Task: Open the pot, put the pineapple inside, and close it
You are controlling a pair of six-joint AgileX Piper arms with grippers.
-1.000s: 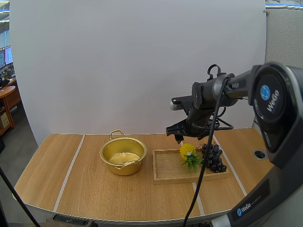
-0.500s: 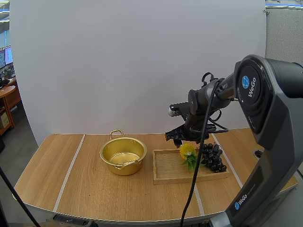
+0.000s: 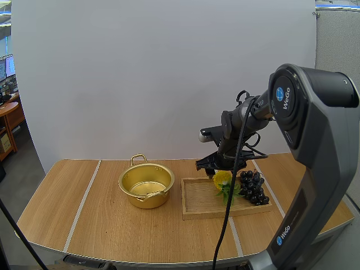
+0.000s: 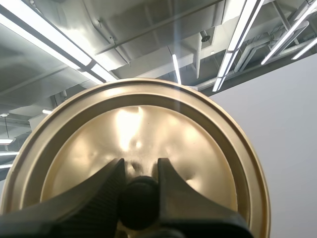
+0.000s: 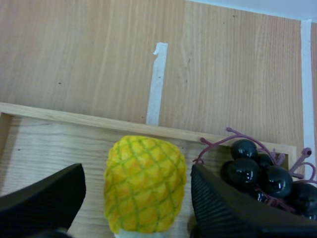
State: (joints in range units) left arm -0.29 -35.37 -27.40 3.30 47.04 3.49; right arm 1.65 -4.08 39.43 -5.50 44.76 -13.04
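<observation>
Straddling pineapple (image 5: 144,183), fingers (image 5: 44,198) apart: right end effector (image 5: 136,198) low over tray (image 5: 74,120).

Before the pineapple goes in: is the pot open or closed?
Open: the pot shows its inside; the left gripper holds the lid by its knob.

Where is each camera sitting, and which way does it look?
High view: behind and above the arm bases, looking forward and down over the table, gold pot and wooden tray; my right arm shows.
Left wrist view: on my left arm, facing the gold lid; left jaws pinch its black knob.
Right wrist view: on my right arm, looking down at the pineapple between open right jaws.
Shared: high and right wrist views both show pineapple, grapes, tray.
</observation>
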